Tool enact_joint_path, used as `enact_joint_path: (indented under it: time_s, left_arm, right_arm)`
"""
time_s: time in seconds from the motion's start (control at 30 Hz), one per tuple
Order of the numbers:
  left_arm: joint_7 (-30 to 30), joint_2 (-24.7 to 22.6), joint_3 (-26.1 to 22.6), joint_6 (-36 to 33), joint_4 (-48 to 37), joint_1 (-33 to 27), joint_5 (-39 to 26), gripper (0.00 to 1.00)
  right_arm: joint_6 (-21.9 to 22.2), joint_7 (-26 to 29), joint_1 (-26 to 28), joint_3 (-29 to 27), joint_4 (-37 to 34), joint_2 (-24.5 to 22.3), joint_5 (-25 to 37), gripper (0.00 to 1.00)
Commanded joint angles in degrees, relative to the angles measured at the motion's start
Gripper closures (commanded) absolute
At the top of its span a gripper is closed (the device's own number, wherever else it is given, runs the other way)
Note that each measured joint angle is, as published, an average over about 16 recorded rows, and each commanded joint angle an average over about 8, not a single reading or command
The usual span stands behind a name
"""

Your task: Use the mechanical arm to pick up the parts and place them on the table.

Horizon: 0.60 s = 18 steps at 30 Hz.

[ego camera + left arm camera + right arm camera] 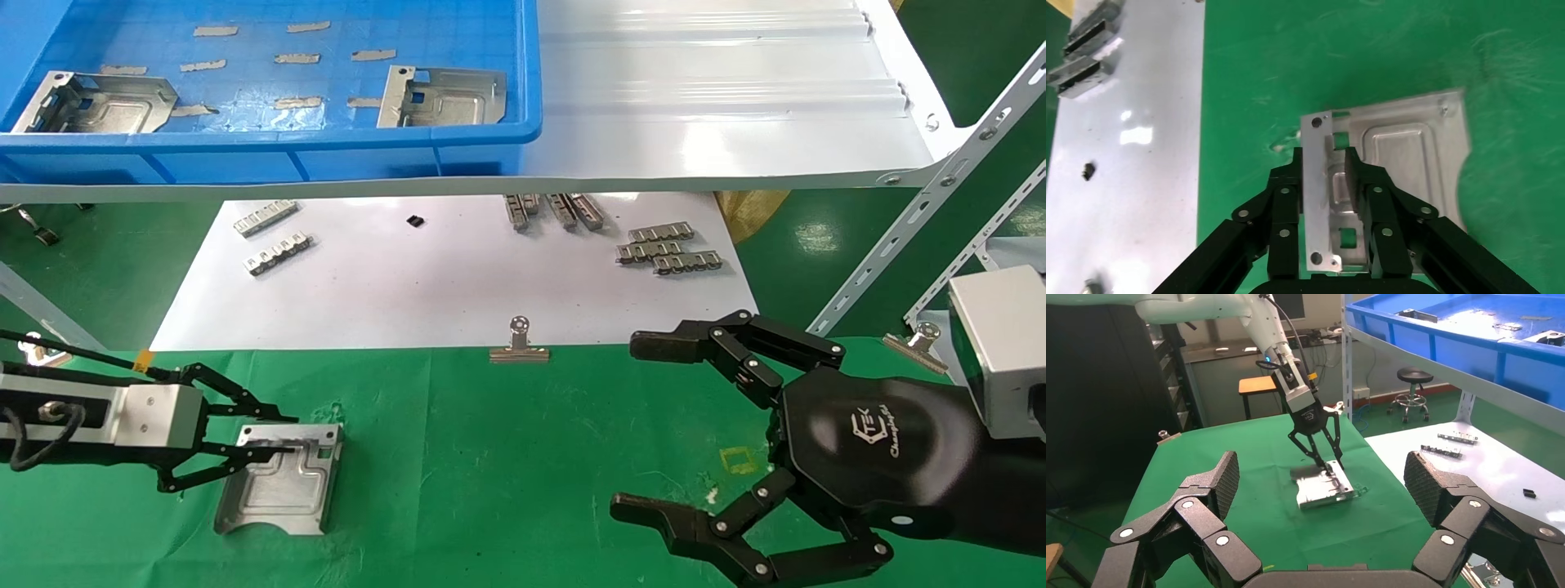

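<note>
One part [282, 482], a silvery stamped plate, lies on the green cloth table [490, 457] at the front left, slightly tilted. My left gripper [290, 434] is opening around its folded slotted edge; in the left wrist view [1324, 156] the black fingers [1284, 202] sit on either side of that edge of the plate [1407, 159]. Two more parts [98, 102] [445, 96] lie in the blue bin [270, 139] on the shelf. My right gripper [633, 429], the glossy black hand, hovers open and empty over the cloth at the front right. The right wrist view shows the plate [1321, 490] farther off.
A glossy white shelf [735, 106] carries the bin above a white sheet [441, 286] with toothed metal strips [670, 249]. A binder clip holds the sheet's front edge. Slotted white frame struts [899, 245] stand at the right.
</note>
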<state>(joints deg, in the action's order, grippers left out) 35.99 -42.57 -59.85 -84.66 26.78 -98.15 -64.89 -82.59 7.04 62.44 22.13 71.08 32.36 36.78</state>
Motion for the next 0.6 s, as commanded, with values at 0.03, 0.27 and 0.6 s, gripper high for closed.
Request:
enact_joint_path:
  time_s: [0.03, 0.27, 0.6]
  left_arm:
    - [0.03, -0.3, -0.14, -0.5, -0.59, -0.33, -0.2, 0.0]
    - [-6.67, -0.49, 0.82, -5.97, -3.95, -1.08, 4.25, 0.0]
    - [-8.6, -0.33, 0.8, -7.28, -4.79, -1.16, 6.07, 0.0]
  right_arm:
    - [0.0, 0.0, 0.0, 0.0, 0.0, 0.0, 0.0, 0.0]
    - [0.01, 0.0, 0.0, 0.0, 0.0, 0.0, 0.0, 0.0]
    - [0.01, 0.0, -0.01, 0.0, -0.02, -0.01, -0.01, 0.0]
